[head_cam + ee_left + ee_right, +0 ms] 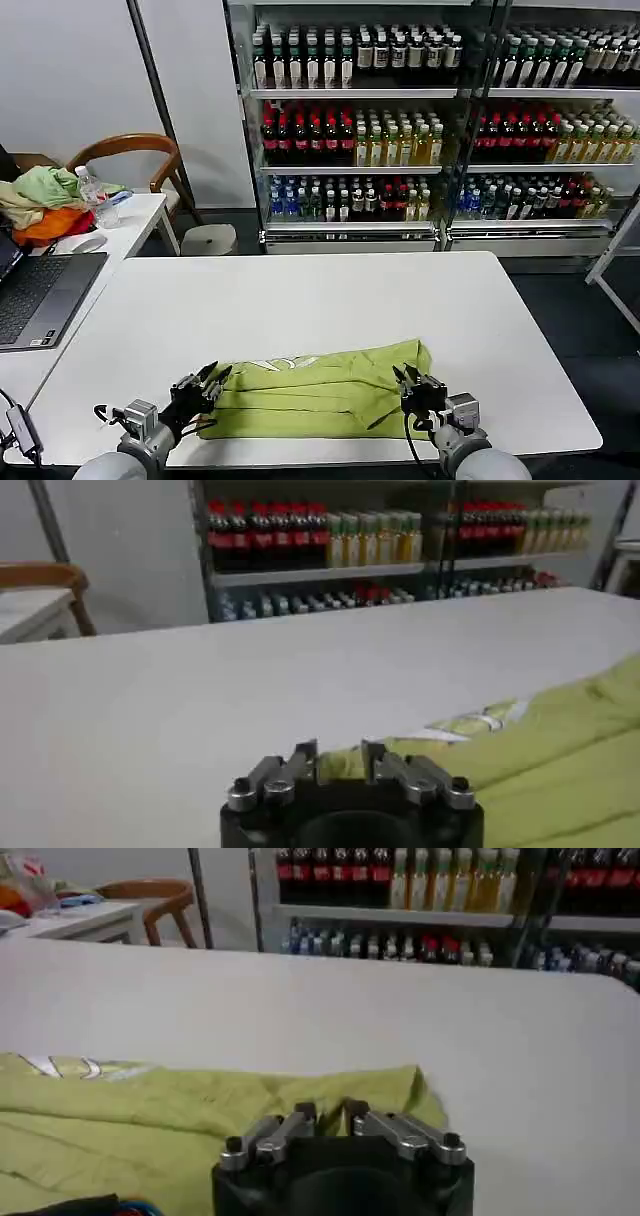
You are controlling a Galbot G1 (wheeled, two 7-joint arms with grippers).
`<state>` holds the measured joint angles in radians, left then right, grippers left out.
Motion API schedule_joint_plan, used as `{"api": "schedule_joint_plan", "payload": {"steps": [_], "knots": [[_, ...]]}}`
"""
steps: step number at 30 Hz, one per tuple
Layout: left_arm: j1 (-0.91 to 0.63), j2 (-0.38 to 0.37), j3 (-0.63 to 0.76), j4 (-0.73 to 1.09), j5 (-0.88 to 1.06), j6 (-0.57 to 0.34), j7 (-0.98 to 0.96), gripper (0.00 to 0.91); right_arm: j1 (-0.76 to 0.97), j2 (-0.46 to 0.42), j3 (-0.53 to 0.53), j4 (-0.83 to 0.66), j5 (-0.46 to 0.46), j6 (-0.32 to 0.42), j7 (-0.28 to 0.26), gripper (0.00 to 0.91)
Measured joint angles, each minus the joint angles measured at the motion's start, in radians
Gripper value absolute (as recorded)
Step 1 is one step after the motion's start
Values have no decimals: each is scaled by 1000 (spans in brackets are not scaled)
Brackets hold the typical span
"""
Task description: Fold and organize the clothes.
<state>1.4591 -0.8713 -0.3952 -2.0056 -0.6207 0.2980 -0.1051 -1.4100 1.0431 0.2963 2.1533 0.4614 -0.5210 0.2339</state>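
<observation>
The lime yellow-green T-shirt (320, 392) lies as a long folded band near the front edge of the white table (300, 300), with a strip of its printed graphic (268, 364) showing along the far side. My left gripper (212, 378) is at the shirt's left end, fingers open above the edge of the cloth (340, 762). My right gripper (407, 380) is at the right end, open above a ridge of the fabric (330, 1116). The T-shirt (560, 740) spreads away from the left jaws, and the T-shirt (150, 1118) stretches away from the right jaws.
A side table at the left holds a laptop (35, 295), a water bottle (95, 197) and a heap of pale green and orange garments (45, 205). A wooden chair (130, 150) stands behind it. Drink shelves (430, 120) line the back. Bare tabletop lies beyond the shirt.
</observation>
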Motion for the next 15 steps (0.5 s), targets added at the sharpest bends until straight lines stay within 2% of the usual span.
{"api": "schedule_joint_plan", "payload": {"steps": [15], "knots": [[25,-62,57,-78,-110,61,-348,907,-126,28,123,77,-100,35,-31,907]]}}
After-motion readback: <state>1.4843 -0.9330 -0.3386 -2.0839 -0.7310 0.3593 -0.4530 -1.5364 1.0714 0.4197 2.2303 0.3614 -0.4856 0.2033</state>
